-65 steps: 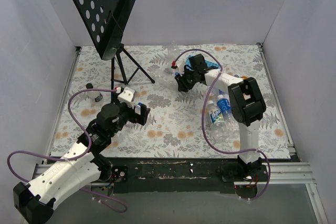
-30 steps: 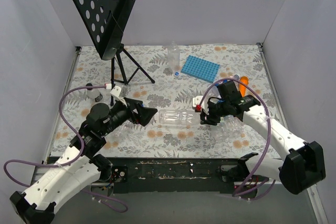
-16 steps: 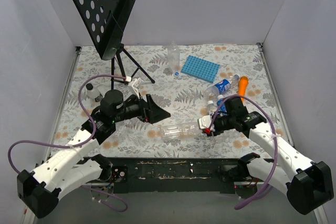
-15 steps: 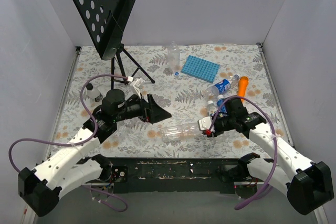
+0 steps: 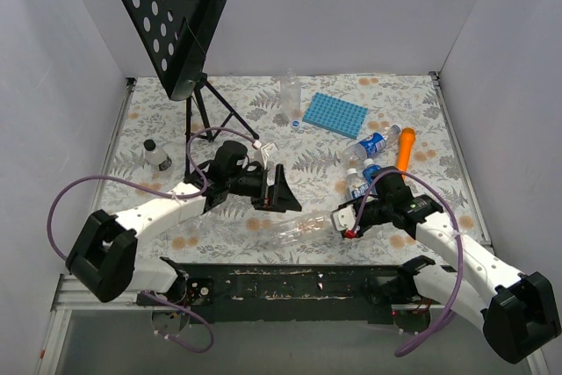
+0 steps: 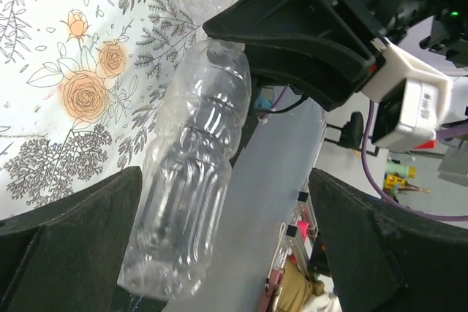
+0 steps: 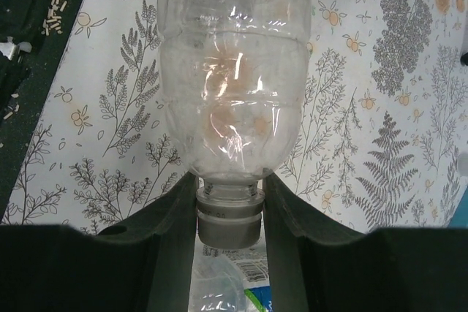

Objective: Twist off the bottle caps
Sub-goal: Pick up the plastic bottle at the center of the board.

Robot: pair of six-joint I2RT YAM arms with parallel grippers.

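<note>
My right gripper point(image 5: 344, 218) is shut on the pale cap point(image 7: 229, 221) of a clear plain bottle point(image 5: 303, 228). It holds the bottle about level near the table's front edge. In the right wrist view my fingers point(image 7: 164, 253) press both sides of the cap, and the bottle point(image 7: 234, 71) points away from the camera. My left gripper point(image 5: 282, 194) is wide open at the bottle's base end. In the left wrist view the bottle point(image 6: 191, 180) lies between the spread fingers point(image 6: 69, 250), close to the left one, with no clear contact.
Labelled bottles point(image 5: 369, 144) point(image 5: 356, 185) and an orange stick point(image 5: 405, 147) lie right of centre. A blue ridged tray point(image 5: 334, 115), a loose blue cap point(image 5: 297, 124) and an upright clear bottle point(image 5: 290, 89) are at the back. A small bottle point(image 5: 158, 156) and a music stand point(image 5: 200, 110) are on the left.
My left arm has reached rightward, bringing its open gripper to the bottle's base. My right gripper has drawn the bottle slightly toward the front edge, still shut on the cap.
</note>
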